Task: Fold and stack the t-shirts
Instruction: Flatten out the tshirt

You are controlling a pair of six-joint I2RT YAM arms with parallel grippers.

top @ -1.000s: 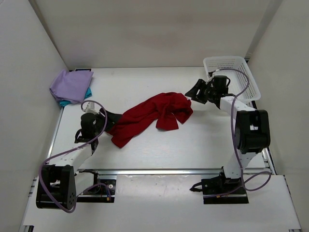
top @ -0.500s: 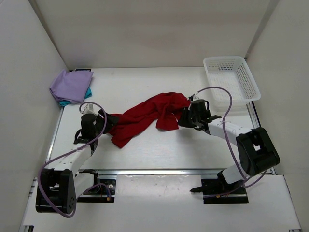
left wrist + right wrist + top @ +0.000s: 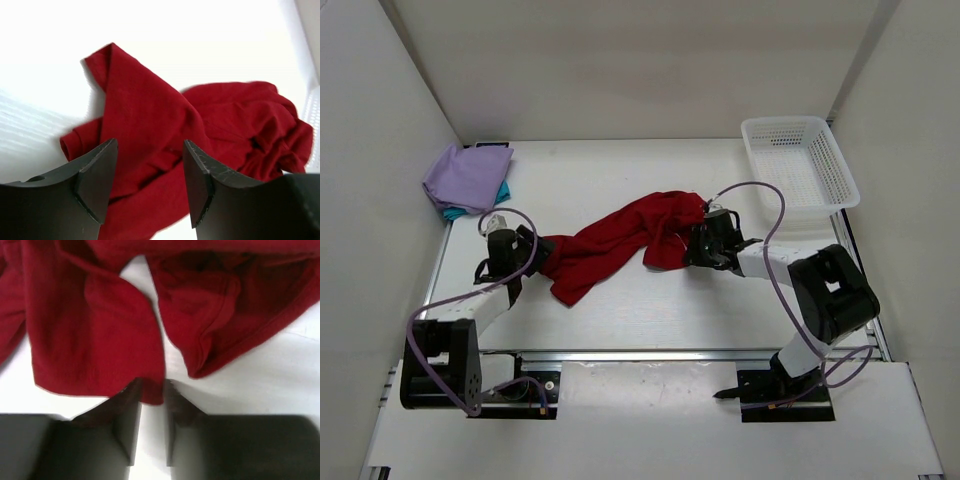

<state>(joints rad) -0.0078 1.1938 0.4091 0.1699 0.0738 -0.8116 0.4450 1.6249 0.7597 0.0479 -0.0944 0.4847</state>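
The deep red t-shirt (image 3: 620, 240) lies crumpled across the middle of the table. My left gripper (image 3: 540, 253) is at its left end. In the left wrist view the left gripper (image 3: 150, 150) is open, with red cloth (image 3: 145, 110) lying under and beyond the wide gap. My right gripper (image 3: 694, 246) is low at the shirt's right edge. Its jaws stand narrowly apart, and a corner of the red hem (image 3: 150, 392) reaches between the fingertips (image 3: 131, 390), with white table showing in the gap. The lavender t-shirt (image 3: 468, 176) lies on the teal t-shirt (image 3: 451, 212) at the back left.
A white mesh basket (image 3: 828, 168) stands at the back right, close to the right wall. White walls enclose the table on the left, back and right. A metal rail (image 3: 650, 353) runs along the near edge in front of the arm bases.
My right arm has swung from beside the basket down to the red shirt's right edge, and its jaws have narrowed. The left gripper has drawn slightly left along the shirt's end.
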